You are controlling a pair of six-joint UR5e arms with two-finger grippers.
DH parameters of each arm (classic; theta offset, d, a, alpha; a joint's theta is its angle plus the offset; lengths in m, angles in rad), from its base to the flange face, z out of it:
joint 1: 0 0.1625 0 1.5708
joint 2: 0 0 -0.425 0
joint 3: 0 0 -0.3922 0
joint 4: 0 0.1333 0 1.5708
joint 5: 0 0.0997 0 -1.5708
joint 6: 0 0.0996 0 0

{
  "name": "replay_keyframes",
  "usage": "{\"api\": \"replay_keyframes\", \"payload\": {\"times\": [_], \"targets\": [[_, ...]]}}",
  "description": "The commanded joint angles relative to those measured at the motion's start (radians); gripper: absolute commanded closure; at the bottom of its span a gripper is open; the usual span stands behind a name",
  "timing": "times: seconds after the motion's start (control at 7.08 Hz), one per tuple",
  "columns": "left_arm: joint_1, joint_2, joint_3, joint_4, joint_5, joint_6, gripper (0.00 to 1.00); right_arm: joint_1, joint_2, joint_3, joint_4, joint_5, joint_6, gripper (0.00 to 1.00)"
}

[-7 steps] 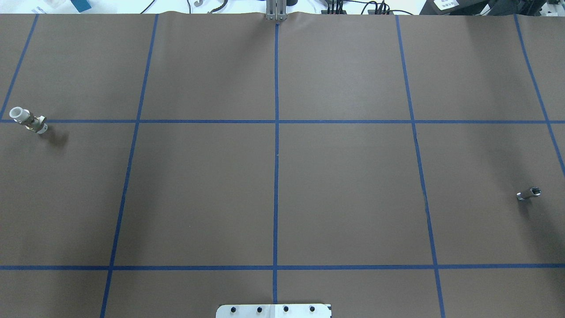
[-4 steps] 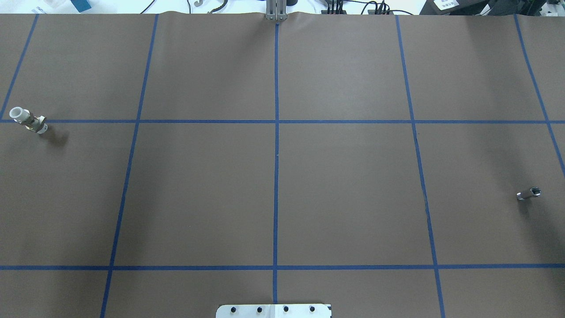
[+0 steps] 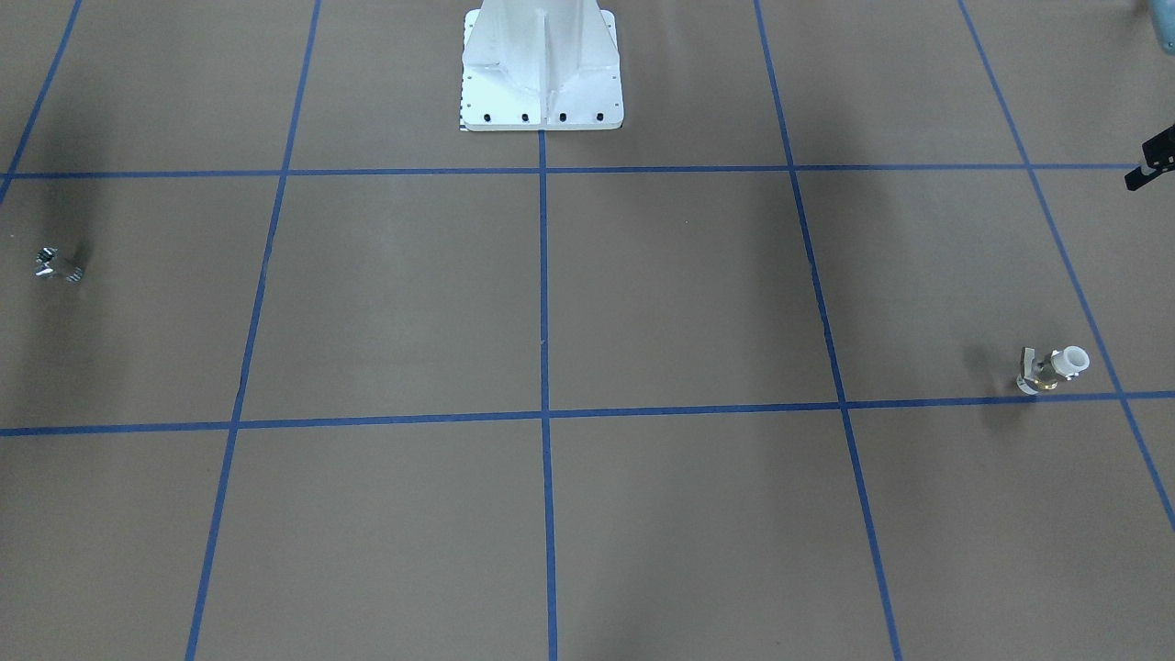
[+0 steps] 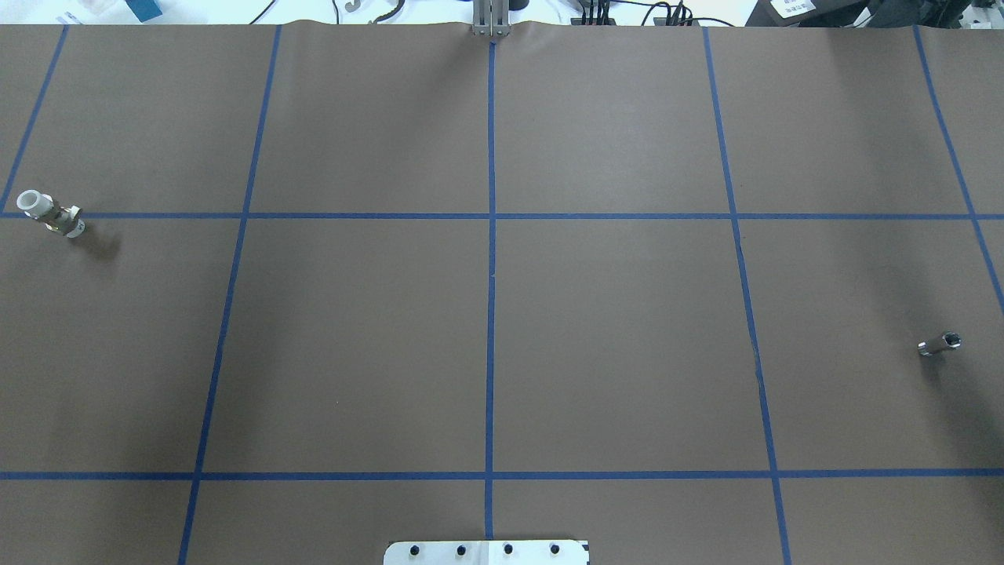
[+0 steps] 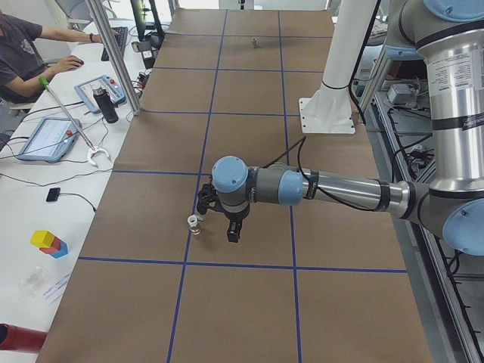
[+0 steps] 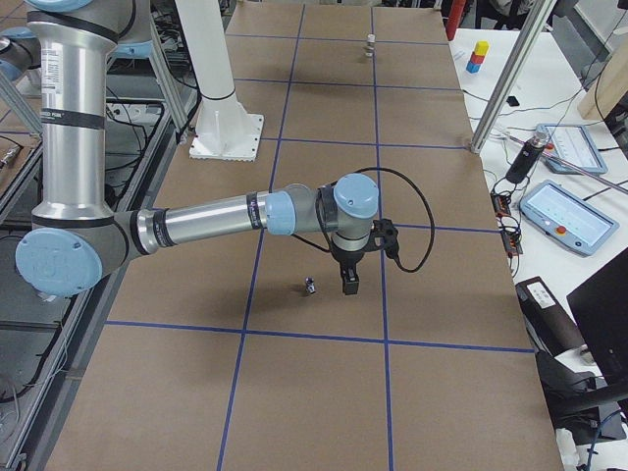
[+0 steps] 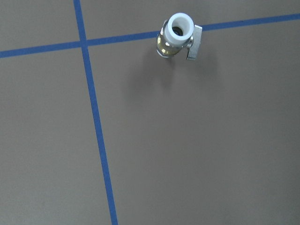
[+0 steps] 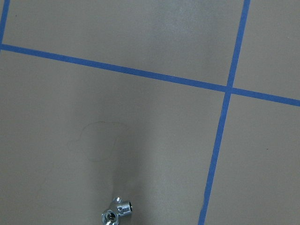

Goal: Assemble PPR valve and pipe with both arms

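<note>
The desk (image 4: pixel 612 337) is covered in brown paper, marked into large squares by blue tape lines (image 4: pixel 491 275). The robot's white base plate (image 4: pixel 486 552) sits at the middle of the near edge.

The PPR valve (image 4: pixel 49 213) stands on end close to the desk's left edge, at the far crosswise tape line. Its white socket faces up and its lever sticks out to one side, as the left wrist view shows (image 7: pixel 177 37). The pipe (image 4: pixel 940 344) lies close to the right edge, inside a square between the two crosswise lines, and touches no tape. The right wrist view catches it at its bottom edge (image 8: pixel 117 215). The two parts are well apart, with the middle squares of brown paper between them.

In the left side view the left hand (image 5: pixel 218 223) hangs above the paper just beside the valve (image 5: pixel 194 224), on the robot's side of it, with the arm stretched low across the desk. I cannot tell how wide it stands. In the right side view the right hand (image 6: pixel 350 275) hangs just beside the pipe (image 6: pixel 310 287). Its opening cannot be judged either. Neither hand touches its part.

Beyond the far edge lie cables (image 4: pixel 376 12) and an operators' bench (image 5: pixel 45 174).
</note>
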Motion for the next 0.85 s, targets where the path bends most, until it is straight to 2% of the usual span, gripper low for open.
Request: {"api": "replay_keyframes", "payload": {"times": [0.0, 0.28, 0.57, 0.71], "targets": [[0.097, -0.166, 0.109, -0.005, 0.103, -0.082, 0.00, 0.000, 0.000, 0.000, -0.001, 0.001, -0.002, 0.00], [0.157, -0.255, 0.221, -0.071, 0.118, -0.131, 0.00, 0.000, 0.000, 0.000, -0.001, 0.001, 0.000, 0.01], [0.166, -0.266, 0.374, -0.273, 0.116, -0.137, 0.01, -0.001, 0.000, -0.001, -0.001, 0.001, 0.002, 0.01], [0.195, -0.286, 0.398, -0.292, 0.118, -0.177, 0.01, -0.001, 0.000, -0.001, -0.001, 0.001, 0.002, 0.01]]}}
